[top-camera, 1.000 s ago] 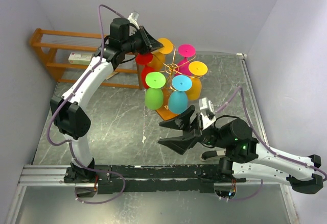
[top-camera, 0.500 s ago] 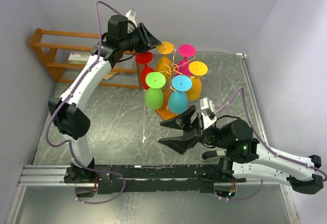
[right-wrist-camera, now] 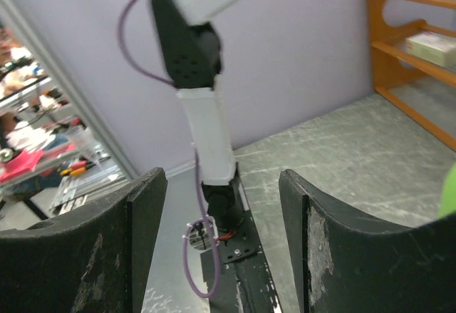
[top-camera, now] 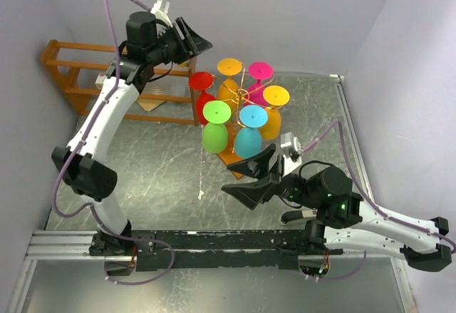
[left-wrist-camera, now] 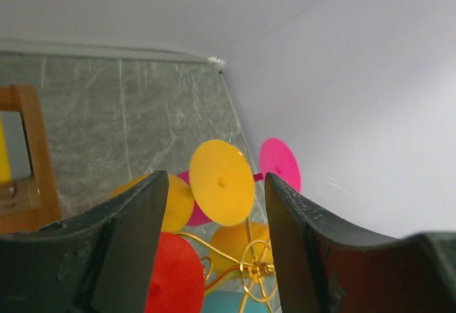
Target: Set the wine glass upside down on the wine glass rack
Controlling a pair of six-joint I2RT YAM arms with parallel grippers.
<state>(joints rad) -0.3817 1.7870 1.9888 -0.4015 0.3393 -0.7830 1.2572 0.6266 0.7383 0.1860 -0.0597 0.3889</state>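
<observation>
The gold wire wine glass rack (top-camera: pixel 239 96) stands on its wooden base (top-camera: pixel 229 157) at the table's middle back. Several coloured wine glasses hang on it upside down. The red wine glass (top-camera: pixel 202 92) hangs on the arm nearest my left gripper (top-camera: pixel 198 45). That gripper is open and empty, up and to the left of the red glass, apart from it. In the left wrist view the red foot (left-wrist-camera: pixel 174 277) and the rack's hub (left-wrist-camera: pixel 255 267) show below the open left gripper (left-wrist-camera: pixel 216 181). My right gripper (top-camera: pixel 231 176) is open and empty in front of the rack.
A brown wooden shelf unit (top-camera: pixel 71 78) stands along the back wall, at the left, with a white box (top-camera: pixel 110 81) on it. Green (top-camera: pixel 214 129) and blue (top-camera: pixel 248 135) glasses hang on the rack's near side, close to my right gripper. The right wrist view shows the left arm (right-wrist-camera: pixel 203 120).
My left gripper has opened and let go of the back orange glass's foot, then drawn back up and to the left. The orange glass stays hanging on the rack. The right arm has hardly moved.
</observation>
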